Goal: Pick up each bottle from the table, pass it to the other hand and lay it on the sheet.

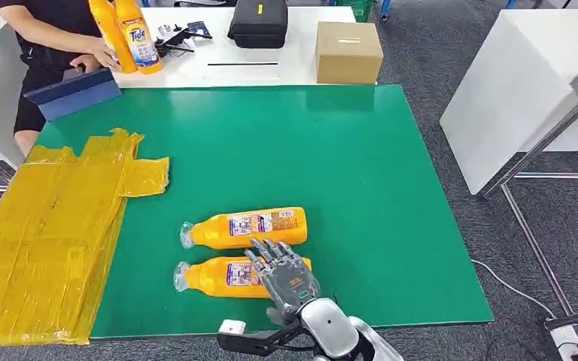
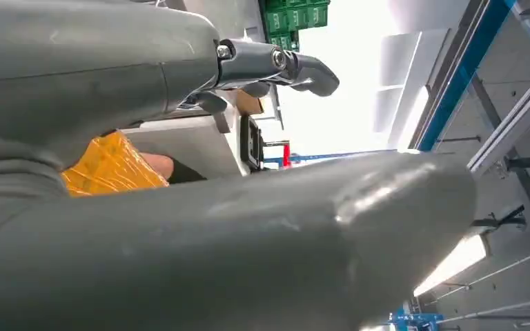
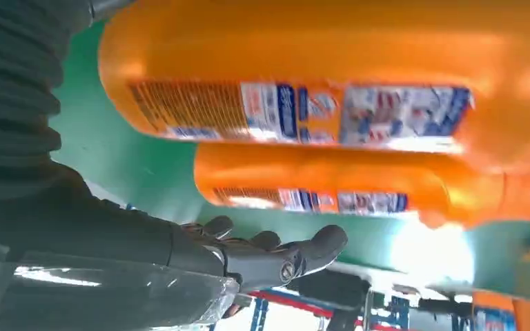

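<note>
Two orange bottles lie side by side on the green mat (image 1: pixel 361 173), caps pointing toward the yellow sheet (image 1: pixel 45 226) on the left. My right hand (image 1: pixel 286 280) hovers at the base end of the nearer bottle (image 1: pixel 214 276), fingers spread over it, gripping nothing. The farther bottle (image 1: pixel 248 227) lies just beyond the fingertips. In the right wrist view the nearer bottle (image 3: pixel 331 62) looms large, the farther bottle (image 3: pixel 359 183) behind it, and the dark fingers (image 3: pixel 276 255) are apart. My left hand (image 2: pixel 179 227) holds nothing, fingers extended, with a bit of yellow sheet (image 2: pixel 110 165) past it.
A person (image 1: pixel 45 45) at the far left holds two upright orange bottles (image 1: pixel 128 34) on the white table beyond the mat. A black case (image 1: pixel 259 22) and a cardboard box (image 1: pixel 348 51) sit there; a blue folder stands at the mat's far-left corner. Another white table (image 1: pixel 512 90) stands to the right.
</note>
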Motion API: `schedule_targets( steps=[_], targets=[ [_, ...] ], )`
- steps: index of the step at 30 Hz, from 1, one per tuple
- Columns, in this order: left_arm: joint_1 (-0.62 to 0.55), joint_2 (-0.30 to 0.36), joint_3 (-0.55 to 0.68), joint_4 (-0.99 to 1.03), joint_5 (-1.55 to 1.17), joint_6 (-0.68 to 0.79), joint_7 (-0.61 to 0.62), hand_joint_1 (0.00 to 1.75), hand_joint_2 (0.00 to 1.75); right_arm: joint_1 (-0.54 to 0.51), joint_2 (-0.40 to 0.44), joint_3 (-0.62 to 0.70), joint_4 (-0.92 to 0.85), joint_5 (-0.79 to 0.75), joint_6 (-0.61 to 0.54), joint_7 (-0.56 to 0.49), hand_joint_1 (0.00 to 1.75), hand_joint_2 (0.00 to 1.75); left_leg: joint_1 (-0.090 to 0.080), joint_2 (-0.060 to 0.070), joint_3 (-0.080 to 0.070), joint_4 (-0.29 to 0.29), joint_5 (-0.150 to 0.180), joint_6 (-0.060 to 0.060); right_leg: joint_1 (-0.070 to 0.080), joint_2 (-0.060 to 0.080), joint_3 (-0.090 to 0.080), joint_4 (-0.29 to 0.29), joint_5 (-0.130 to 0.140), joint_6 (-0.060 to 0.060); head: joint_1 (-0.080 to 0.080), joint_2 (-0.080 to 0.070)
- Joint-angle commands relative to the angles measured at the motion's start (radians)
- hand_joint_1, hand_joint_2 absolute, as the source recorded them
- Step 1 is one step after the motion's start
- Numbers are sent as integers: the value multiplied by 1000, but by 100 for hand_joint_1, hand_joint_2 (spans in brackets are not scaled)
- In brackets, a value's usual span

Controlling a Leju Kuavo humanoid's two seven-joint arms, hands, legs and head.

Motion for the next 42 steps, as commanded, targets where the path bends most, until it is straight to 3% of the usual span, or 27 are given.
schedule_targets(
  steps=[1,32,37,42],
  targets=[
    [-13,-16,33,35,0,-1,-63,0,0,1,-44,40,62,31,41,33,0,175,1,1,4,-1,-1,-3,1,0,4,-2,0,-1,0,0],
    [-24,-29,41,27,0,-17,-45,0,0,17,-65,24,47,58,51,60,0,175,1,1,3,-1,-1,-3,0,0,3,-1,0,-1,0,0],
    [-27,-43,41,31,-7,-14,-30,0,0,13,-77,16,94,49,44,54,0,175,1,1,4,-1,0,-3,0,0,3,-2,0,-1,0,0],
    [8,-52,53,3,6,15,-23,0,0,-14,-36,-51,235,34,27,46,0,175,1,3,5,-1,-1,-3,0,2,4,-2,0,-1,0,0]
  ],
)
